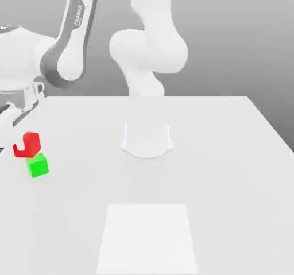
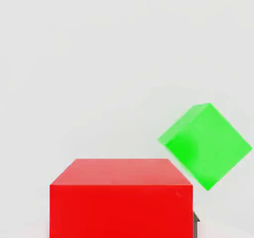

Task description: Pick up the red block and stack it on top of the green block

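- White table (image 1: 218,153) against a plain grey backdrop.
- Arm (image 1: 72,33) bent toward the exterior view's left; gripper (image 1: 22,131) clamped on red block (image 1: 28,144), just above green block (image 1: 38,166).

White table (image 1: 229,170) with a smooth matte top, paler square patch (image 1: 148,238) near its front edge, plain grey backdrop (image 1: 241,38) shading darker toward the table's far edge, soft even light, faint shadows
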Action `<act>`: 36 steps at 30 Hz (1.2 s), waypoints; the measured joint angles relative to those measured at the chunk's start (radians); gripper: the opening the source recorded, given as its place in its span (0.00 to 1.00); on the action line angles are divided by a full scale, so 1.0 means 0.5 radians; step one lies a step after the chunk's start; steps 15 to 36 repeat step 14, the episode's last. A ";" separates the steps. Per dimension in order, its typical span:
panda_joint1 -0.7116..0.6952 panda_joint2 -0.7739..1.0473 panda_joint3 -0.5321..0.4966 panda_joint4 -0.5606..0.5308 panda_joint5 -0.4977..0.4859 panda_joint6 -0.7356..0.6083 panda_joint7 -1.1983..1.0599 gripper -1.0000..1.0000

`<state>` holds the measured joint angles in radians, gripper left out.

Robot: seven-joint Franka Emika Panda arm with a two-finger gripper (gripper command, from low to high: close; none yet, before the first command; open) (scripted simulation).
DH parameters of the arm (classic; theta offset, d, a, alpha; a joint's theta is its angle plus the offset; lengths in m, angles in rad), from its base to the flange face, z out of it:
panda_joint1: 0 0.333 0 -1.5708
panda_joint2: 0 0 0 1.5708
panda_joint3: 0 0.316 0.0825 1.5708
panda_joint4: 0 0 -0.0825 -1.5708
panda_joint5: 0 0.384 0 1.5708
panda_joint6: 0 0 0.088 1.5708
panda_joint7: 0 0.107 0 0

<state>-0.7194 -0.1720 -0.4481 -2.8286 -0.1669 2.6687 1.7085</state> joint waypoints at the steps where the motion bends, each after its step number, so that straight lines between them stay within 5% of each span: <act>1: -0.004 0.015 -0.031 -0.010 0.055 0.017 -0.006 0.00; 12: 0.164 0.434 -0.060 0.010 0.801 0.322 -0.501 0.00; 36: 0.159 0.490 -0.055 0.008 0.816 0.394 -0.512 0.00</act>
